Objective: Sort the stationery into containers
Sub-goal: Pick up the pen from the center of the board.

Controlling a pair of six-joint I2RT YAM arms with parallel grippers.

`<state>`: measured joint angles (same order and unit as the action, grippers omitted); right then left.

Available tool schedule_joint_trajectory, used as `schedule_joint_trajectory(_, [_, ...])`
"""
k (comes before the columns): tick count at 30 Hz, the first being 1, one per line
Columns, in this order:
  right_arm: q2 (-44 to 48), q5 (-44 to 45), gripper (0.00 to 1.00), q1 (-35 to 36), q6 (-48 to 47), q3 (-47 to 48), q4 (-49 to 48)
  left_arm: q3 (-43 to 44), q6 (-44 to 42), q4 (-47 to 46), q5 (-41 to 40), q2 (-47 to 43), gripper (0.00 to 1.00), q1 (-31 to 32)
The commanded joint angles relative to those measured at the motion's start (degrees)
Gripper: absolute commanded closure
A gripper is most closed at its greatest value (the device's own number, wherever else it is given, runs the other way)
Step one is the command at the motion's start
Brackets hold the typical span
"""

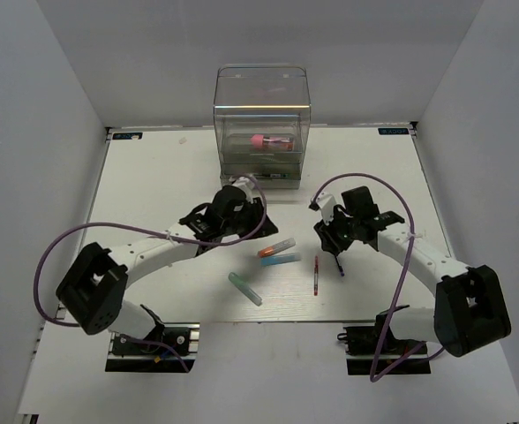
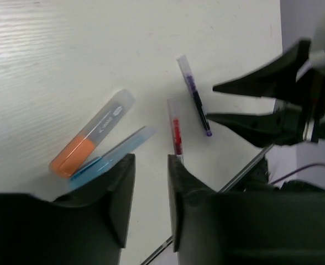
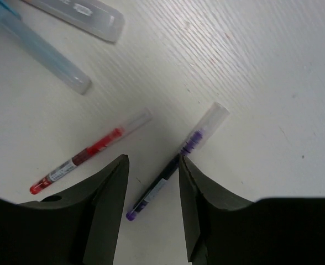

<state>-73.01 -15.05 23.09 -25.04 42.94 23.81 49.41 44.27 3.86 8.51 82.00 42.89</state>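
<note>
Left tool [image 2: 151, 163]: jaws apart, empty, over the bench [image 2: 96, 55] near the orange-capped marker [image 2: 90, 141]. Right tool [image 3: 151, 163]: jaws apart, astride the dark pen [image 3: 171, 165] lying flat; red pen [image 3: 88, 154] just beside.

Left arm [image 1: 154, 252] and right arm [image 1: 427, 256] are showing white links, black joints, purple cables [image 1: 39, 276] looping alongside.

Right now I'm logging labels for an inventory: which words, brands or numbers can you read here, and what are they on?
No text can be read in any view.
On the orange-capped marker: white print on the clear end, too blurred to read.
On the red pen: a small label band, too small to read.
On the teal corner stickers: markings too small to read.
</note>
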Motion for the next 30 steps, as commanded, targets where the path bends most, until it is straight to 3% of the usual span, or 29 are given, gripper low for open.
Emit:
schedule_joint_trajectory(1, [-0.55, 5.02, 0.52, -1.64, 4.03, -0.48, 0.97, 4.89, 0.99, -4.12, 3.18, 3.94, 0.5, 3.41])
schedule_joint_trajectory(2, [-0.9, 5.64, 0.52, -1.82, 4.03, -0.57, 0.89, 5.87, 0.99, -4.12, 1.61, 5.09, 0.37, 4.21])
schedule_joint_trajectory(4, [-1.69, 6.61, 0.52, -2.61, 4.12, -1.19, 0.53, 8.77, 1.61, -3.51, 0.81, 8.51, 0.31, 5.61])
schedule_joint_trajectory(11, [-6.08, 6.96, 0.52, -3.67, 4.56, -1.45, -0.52, 16.33, 2.93, -0.7, -2.18, 16.26, 0.26, 11.07])
schedule_joint_trajectory(15, [-8.19, 7.14, 0.54, -3.93, 5.09, -0.84, -0.96, 16.33, 3.45, -0.69, -3.5, 16.97, 0.26, 13.09])
schedule_joint_trajectory(18, [-10.65, 6.44, 0.64, -4.02, 5.35, -0.4, -0.96, 14.5, 3.45, -1.39, -5.34, 15.39, 0.26, 13.61])
schedule_joint_trajectory(23, [-12.94, 3.45, 0.98, -4.2, 3.68, 0.83, 0.53, 8.7, 4.68, -2.63, -8.25, 10.39, 0.26, 13.62])
schedule_joint_trajectory(27, [-11.1, -1.11, 1.0, -4.2, -3.49, 5.12, 0.71, 2.81, 8.01, -5.34, -9.74, 5.55, 0.2, 13.62])
schedule_joint_trajectory(30, [-9.69, -4.63, 1.0, -3.93, -10.08, 10.83, 0.18, -2.11, 10.65, -6.58, -11.14, 1.42, 0.09, 13.62])
